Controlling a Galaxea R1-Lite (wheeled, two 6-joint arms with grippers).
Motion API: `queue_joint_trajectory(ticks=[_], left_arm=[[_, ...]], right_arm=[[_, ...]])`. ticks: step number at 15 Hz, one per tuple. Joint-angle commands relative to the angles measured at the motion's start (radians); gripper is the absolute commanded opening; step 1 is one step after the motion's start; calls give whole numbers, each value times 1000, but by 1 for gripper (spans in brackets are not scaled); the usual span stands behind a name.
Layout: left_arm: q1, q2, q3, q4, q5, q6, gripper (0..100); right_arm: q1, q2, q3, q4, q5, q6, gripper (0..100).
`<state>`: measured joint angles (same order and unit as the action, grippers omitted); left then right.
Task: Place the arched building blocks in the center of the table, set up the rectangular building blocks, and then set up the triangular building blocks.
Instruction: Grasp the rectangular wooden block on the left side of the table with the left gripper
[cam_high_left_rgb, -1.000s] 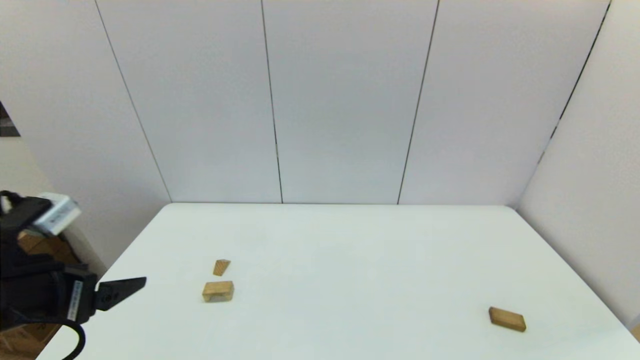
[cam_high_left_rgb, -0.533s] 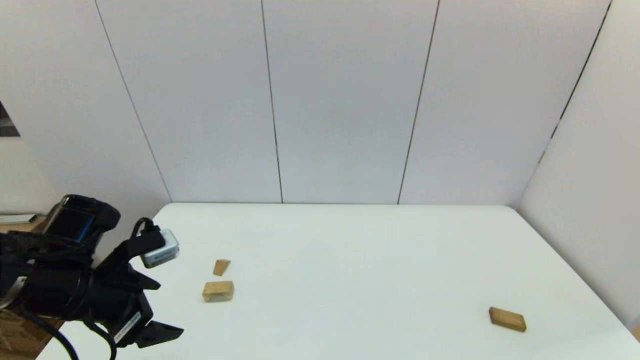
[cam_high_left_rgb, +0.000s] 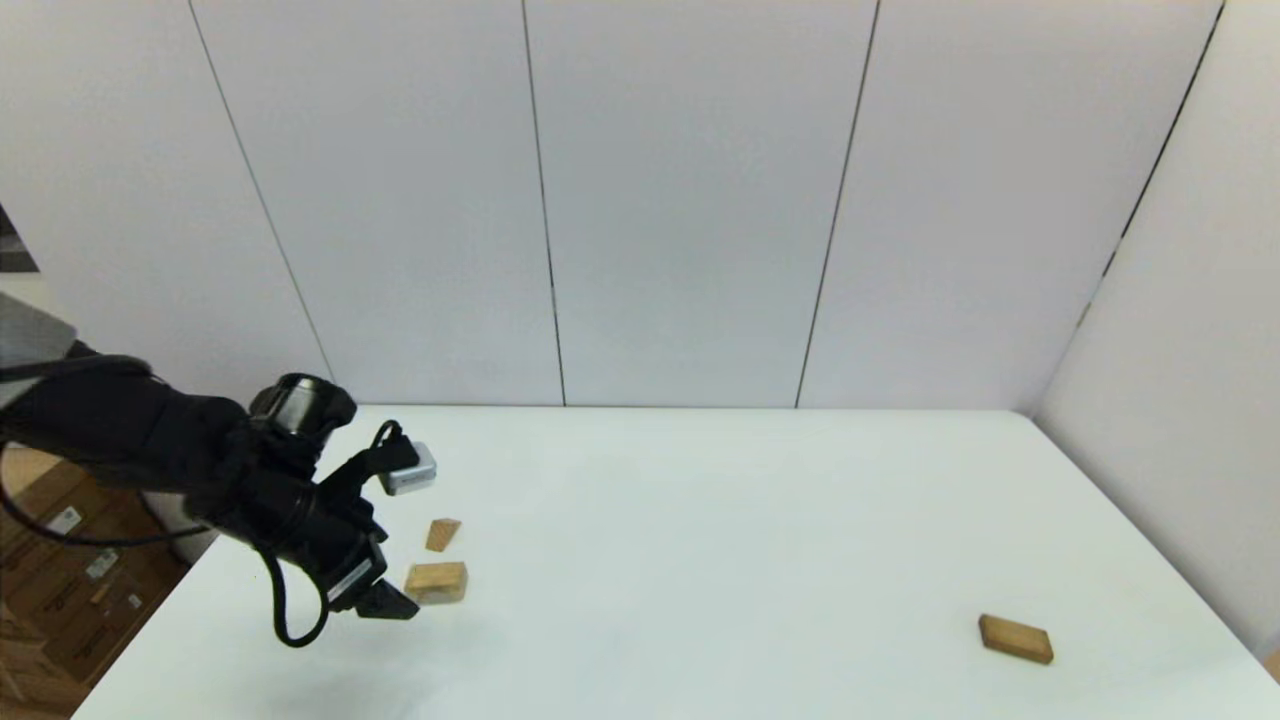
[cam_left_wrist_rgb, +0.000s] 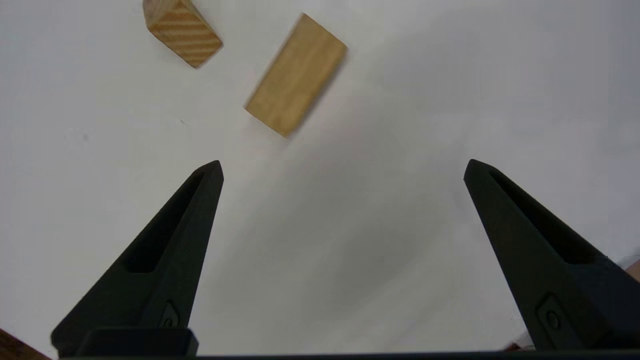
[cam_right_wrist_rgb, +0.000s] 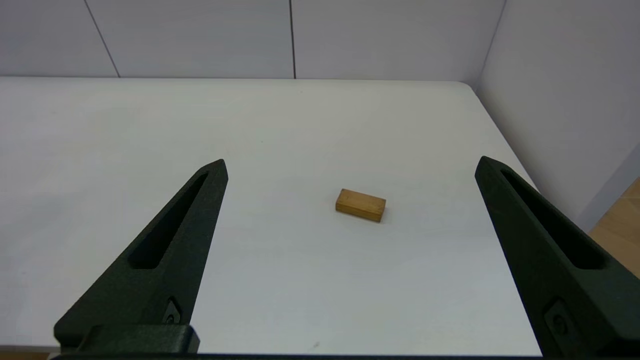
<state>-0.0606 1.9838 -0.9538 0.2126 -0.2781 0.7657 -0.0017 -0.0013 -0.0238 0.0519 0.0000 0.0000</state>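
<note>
My head camera looks forward and down over the whole white table (cam_high_left_rgb: 700, 520) to the panelled wall. My left wrist camera faces steeply down, close above the arched block (cam_left_wrist_rgb: 296, 75) and the wedge (cam_left_wrist_rgb: 182, 31), both shared with the head view. My right wrist camera sits low, looking across at the rectangular slab (cam_right_wrist_rgb: 360, 204).

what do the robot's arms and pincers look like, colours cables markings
The left arm is matte black with a loose black cable looping beneath it, a small silver-grey box near the wrist and a white label by the left pincer. Both pincers, the right pincer included, have two long, black, tapering fingers with slotted sides.
</note>
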Motion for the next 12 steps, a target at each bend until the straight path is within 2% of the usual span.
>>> queue_joint_trajectory(ticks=[1, 12], left_arm=[[-1, 188, -115, 1, 7, 60, 100], [-16, 237, -158, 10, 5, 110, 100]], right_arm=[[0, 0, 1, 0, 0, 0, 100], [0, 1, 1, 0, 0, 0, 100]])
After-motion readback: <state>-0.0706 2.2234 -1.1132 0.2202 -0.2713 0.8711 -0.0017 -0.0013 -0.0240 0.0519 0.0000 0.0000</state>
